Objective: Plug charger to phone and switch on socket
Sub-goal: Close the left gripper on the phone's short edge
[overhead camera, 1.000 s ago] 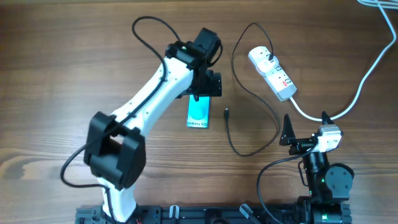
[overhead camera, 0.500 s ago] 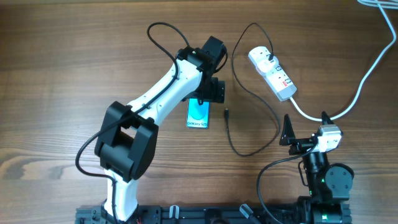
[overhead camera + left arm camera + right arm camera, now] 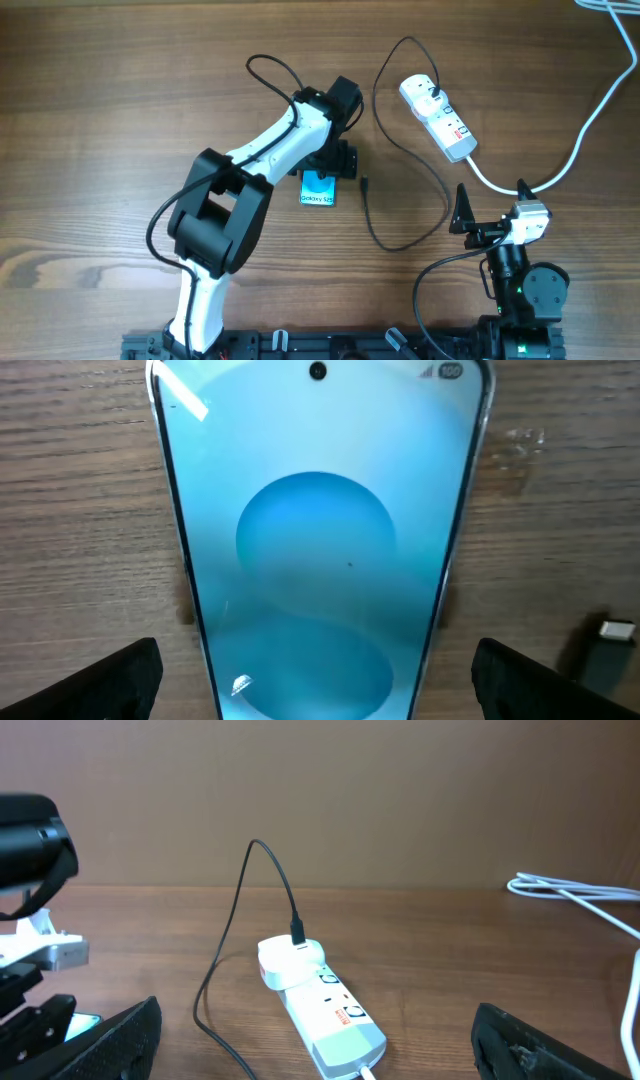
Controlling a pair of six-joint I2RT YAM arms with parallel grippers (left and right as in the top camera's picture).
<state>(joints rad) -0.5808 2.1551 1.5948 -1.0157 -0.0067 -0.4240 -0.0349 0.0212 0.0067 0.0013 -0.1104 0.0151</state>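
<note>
The phone (image 3: 318, 190) lies flat on the wooden table with its turquoise screen up, and it fills the left wrist view (image 3: 315, 540). My left gripper (image 3: 331, 161) is open just over the phone's far end, one finger on each side (image 3: 320, 690), gripping nothing. The charger cable (image 3: 443, 196) runs from a white adapter in the socket (image 3: 440, 118) and loops round to its small plug (image 3: 365, 183) (image 3: 607, 645), which lies loose just right of the phone. My right gripper (image 3: 463, 210) is open and empty, facing the socket (image 3: 330, 1015) from a distance (image 3: 325, 1045).
The socket's thick white cord (image 3: 585, 130) curves off to the upper right, with more white cable at the right in the right wrist view (image 3: 570, 892). The left arm (image 3: 270, 150) stretches over the table's middle. The right arm's base (image 3: 525, 285) is at the front right.
The left arm's elbow has swung right and the gripper has come down closer over the phone, covering more of its far end. The right arm, plug and socket have not moved.
</note>
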